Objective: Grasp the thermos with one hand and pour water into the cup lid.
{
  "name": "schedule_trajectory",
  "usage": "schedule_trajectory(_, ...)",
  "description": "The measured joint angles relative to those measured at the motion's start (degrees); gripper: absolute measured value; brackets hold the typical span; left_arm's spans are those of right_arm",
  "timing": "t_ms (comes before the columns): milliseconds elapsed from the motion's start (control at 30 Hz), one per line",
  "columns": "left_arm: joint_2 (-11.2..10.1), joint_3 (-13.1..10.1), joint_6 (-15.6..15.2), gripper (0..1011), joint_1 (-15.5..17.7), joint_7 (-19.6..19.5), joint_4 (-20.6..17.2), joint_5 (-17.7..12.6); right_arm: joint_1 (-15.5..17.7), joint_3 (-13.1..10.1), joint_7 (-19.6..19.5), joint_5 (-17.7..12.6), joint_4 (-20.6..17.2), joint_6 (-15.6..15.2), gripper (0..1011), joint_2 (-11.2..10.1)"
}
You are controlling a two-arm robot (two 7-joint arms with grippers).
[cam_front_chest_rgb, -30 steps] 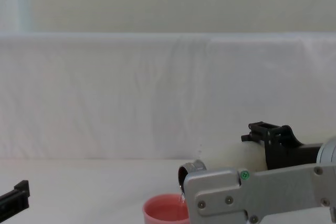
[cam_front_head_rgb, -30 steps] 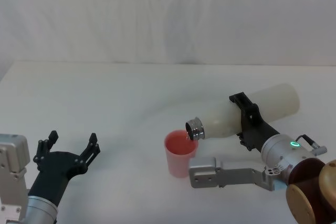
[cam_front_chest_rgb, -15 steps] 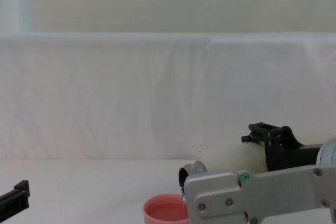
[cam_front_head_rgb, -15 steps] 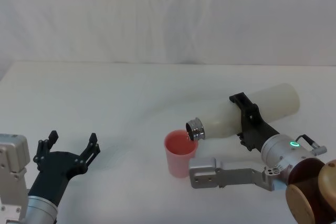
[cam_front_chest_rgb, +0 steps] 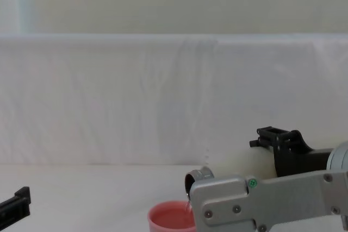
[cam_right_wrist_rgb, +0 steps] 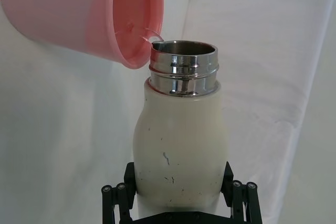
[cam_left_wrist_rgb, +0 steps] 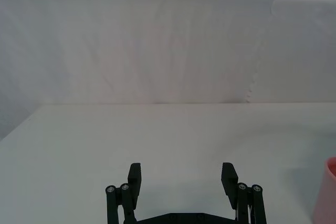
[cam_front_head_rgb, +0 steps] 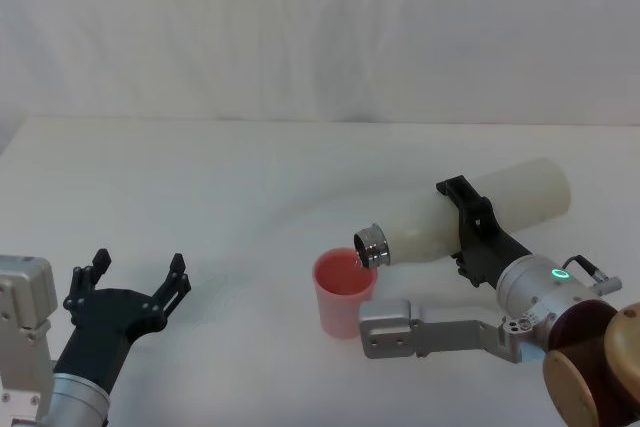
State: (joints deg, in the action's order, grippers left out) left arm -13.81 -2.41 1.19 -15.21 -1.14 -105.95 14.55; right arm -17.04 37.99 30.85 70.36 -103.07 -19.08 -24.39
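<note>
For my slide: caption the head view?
Right end effector tips thermos over pink cup lid; left end effector idles open.

The cup lid stood on the surface, right of centre. The thermos lay tipped nearly level above the surface, to the right of the cup lid and a little behind it, its neck directly over the cup lid's rim. The right gripper sat right of the cup lid, its fingers on either side of the thermos body. The left gripper hung well to the left of the cup lid, its fingers spread apart.
</note>
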Motion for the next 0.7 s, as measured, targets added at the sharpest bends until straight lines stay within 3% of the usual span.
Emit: schedule_trajectory(700, 0.00, 0.00, 0.00, 1001, 0.00, 0.00, 0.00, 0.00, 0.00, -0.03, -0.20, 0.06, 0.23, 0.04, 957, 0.04)
